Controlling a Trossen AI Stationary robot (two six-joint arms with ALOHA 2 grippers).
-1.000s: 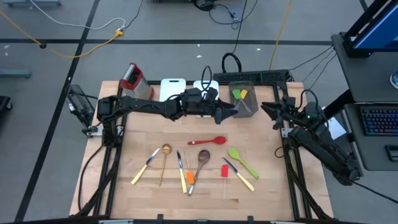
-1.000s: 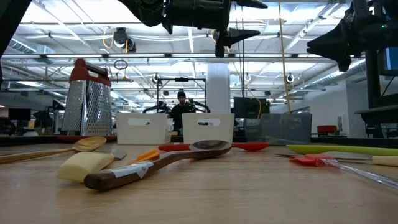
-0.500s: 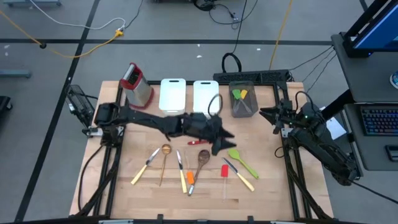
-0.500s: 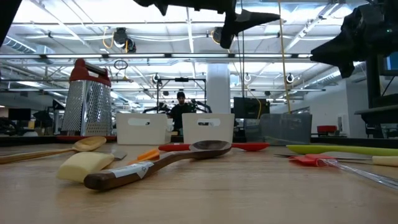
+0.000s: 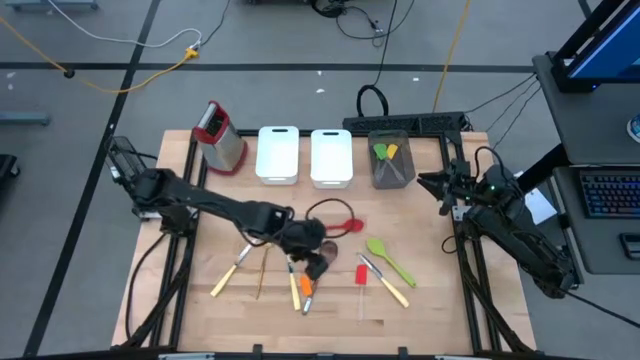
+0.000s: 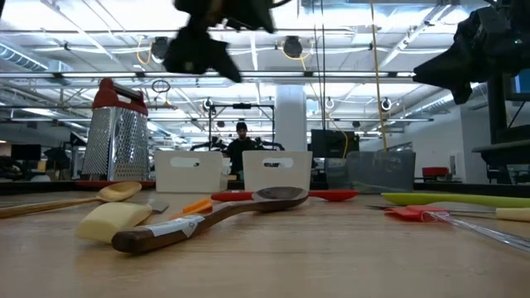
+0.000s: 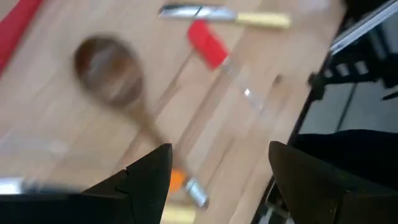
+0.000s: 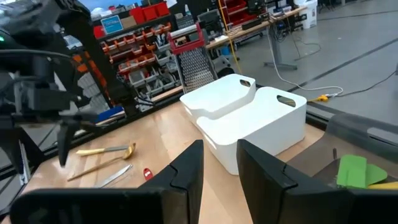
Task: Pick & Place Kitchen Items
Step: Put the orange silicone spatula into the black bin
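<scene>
Several kitchen items lie flat on the wooden table: a wooden spoon [image 7: 106,68], a small red spatula [image 5: 361,274], a green spoon [image 5: 388,258], a red spoon [image 5: 343,226], a gold spoon [image 5: 265,262] and cream-handled knives [image 5: 232,270]. My left gripper [image 5: 316,262] hangs open above the wooden spoon, tipped downward and touching nothing. The view from its wrist shows the two fingers [image 7: 149,180] apart over the spoon's handle. My right gripper [image 5: 432,184] waits at the table's right edge, held level, its fingers a little apart with nothing between them.
Along the far edge stand a red-topped box grater [image 5: 220,135], two white trays [image 5: 277,155] [image 5: 331,157] and a grey tray [image 5: 392,165] holding green and yellow utensils. A person [image 6: 241,145] shows in the room beyond the table.
My left gripper has swung from over the far trays toward the table's near edge and left. It has sunk a little and tipped from level to pointing down over the wooden spoon. It has stayed open. No utensil has moved.
</scene>
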